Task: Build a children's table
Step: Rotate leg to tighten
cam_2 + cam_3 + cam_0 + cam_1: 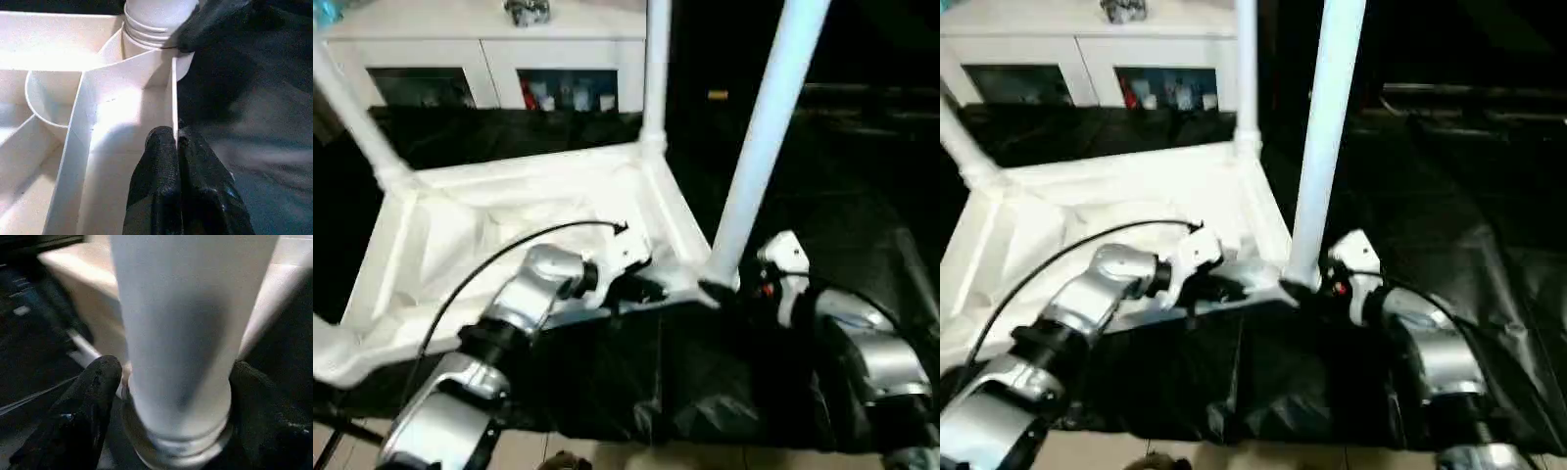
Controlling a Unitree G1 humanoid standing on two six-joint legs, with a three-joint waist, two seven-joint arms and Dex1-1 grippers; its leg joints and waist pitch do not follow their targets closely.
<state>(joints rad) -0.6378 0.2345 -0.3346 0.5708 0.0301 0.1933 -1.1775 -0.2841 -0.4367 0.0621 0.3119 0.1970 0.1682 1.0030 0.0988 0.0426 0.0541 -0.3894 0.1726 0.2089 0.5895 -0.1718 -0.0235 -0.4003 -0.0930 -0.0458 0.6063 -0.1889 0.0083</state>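
Note:
The children's table lies upside down on black cloth, its white top showing the ribbed underside. White legs stand in the far left and far right corner sockets. A third leg rises, leaning right, from the near right socket. My left gripper is shut on the thin raised rim just beside that socket. My right gripper is closed on that leg's base, with its black fingers on either side of it.
A white cabinet with glass doors stands behind the table top. Crumpled black cloth covers the work surface, and pale floor shows at its near edge. A black cable arcs over my left forearm.

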